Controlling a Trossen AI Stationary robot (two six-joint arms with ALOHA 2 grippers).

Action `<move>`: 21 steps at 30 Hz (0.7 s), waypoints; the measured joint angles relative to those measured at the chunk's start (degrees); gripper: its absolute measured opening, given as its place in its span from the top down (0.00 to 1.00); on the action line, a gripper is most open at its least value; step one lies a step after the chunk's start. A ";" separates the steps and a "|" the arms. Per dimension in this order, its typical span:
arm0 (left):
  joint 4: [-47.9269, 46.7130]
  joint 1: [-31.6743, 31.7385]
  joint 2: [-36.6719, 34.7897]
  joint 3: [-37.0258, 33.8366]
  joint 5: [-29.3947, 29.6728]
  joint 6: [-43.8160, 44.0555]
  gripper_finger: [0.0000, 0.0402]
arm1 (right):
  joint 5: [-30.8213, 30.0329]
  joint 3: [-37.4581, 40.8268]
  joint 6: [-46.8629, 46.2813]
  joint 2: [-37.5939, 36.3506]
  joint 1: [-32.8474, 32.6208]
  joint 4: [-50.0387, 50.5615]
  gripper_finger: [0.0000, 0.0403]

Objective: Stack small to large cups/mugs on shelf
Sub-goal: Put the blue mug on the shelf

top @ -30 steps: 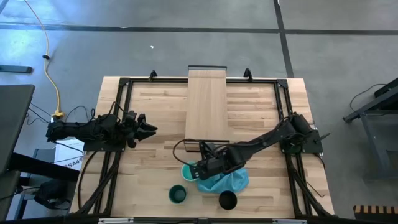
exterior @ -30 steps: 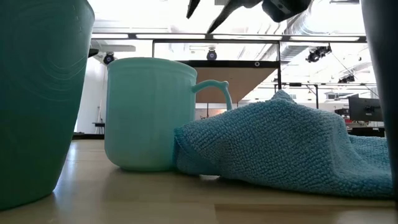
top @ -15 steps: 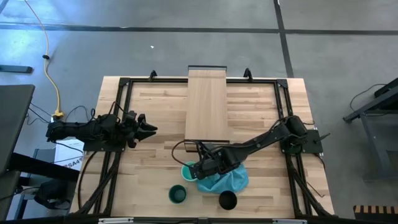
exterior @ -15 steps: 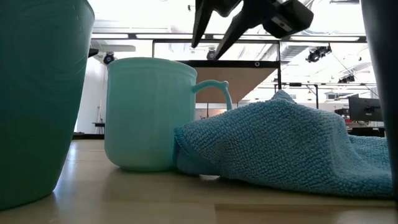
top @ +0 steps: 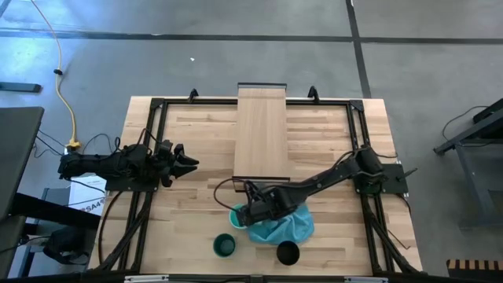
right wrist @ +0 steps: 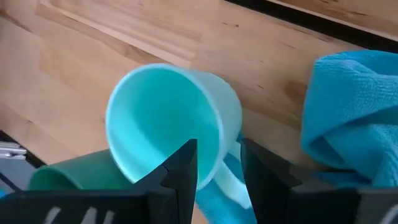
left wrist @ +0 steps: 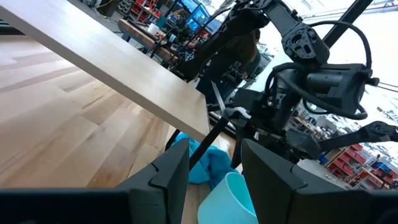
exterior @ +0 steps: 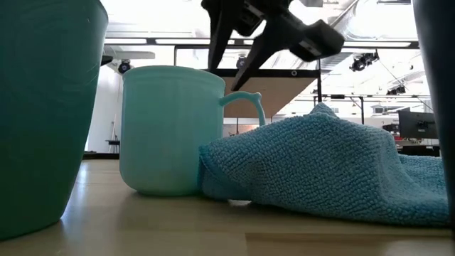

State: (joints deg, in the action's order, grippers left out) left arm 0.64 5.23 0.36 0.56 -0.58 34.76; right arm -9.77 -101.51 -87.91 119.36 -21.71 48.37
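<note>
The right gripper [top: 245, 212] hangs just above the light turquoise mug [top: 239, 215], its jaws open and straddling the rim on the handle side; in the low view one finger shows above the mug's mouth and the other above the handle [exterior: 245, 100], neither yet touching. The mug stands upright on the bench [top: 189, 141] at about 6 o'clock from the shelf [top: 262, 130], close below the shelf's near end. The soft blue cloth [top: 284, 228] lies against the mug at its 3 o'clock side, bunched up against the wall under the handle.

The dark green cup [top: 225, 245] sits near the mug at roughly 7 o'clock, and the black cup [top: 288, 252] at about 4 o'clock, beyond the cloth. The shelf board is bare.

The mug looks stiff and smooth-walled, probably plastic or glazed ware, so likely light but slippery; a pinch across the rim wall, one finger inside and one outside, seems the surest hold, next to the handle. A glancing close could tip it or skid it toward the green cup. The cloth is limp and may drag along if a fold catches under the base, so a straight lift would be wise.

The left gripper [top: 185, 163] waits at the bench's 9 o'clock edge, well apart from the cups, its jaws parted and empty.
</note>
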 joint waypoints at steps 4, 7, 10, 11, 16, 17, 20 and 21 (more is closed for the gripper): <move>0.00 0.00 0.00 0.00 -0.02 0.00 0.66 | 0.89 0.00 0.74 0.50 0.40 -0.17 0.72; 0.00 0.00 0.00 0.00 -0.02 0.00 0.66 | 0.85 0.00 0.96 0.45 0.45 0.01 0.72; 0.00 0.00 -0.02 0.00 -0.02 0.00 0.66 | 0.88 0.00 0.95 0.45 0.45 0.53 0.72; 0.00 0.00 0.00 0.00 -0.02 0.00 0.66 | 0.88 0.02 0.95 0.45 0.45 0.59 0.72; 0.00 0.00 0.00 0.00 -0.01 -0.04 0.66 | 1.46 0.42 0.93 0.45 0.59 0.49 0.72; 0.00 0.00 -0.01 0.00 -0.02 -0.12 0.66 | 1.72 0.42 0.95 0.53 0.59 0.28 0.72; 0.00 -0.01 0.00 0.00 -0.02 -0.36 0.66 | 2.14 0.44 0.95 0.97 0.72 0.12 0.72; 0.00 -0.02 0.00 0.00 -0.02 -0.43 0.66 | 2.44 0.44 0.93 0.99 0.73 -0.06 0.72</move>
State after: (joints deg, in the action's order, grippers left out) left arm 0.64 5.22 0.36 0.56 -0.60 34.33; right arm -7.33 -101.08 -86.98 120.35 -20.98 48.32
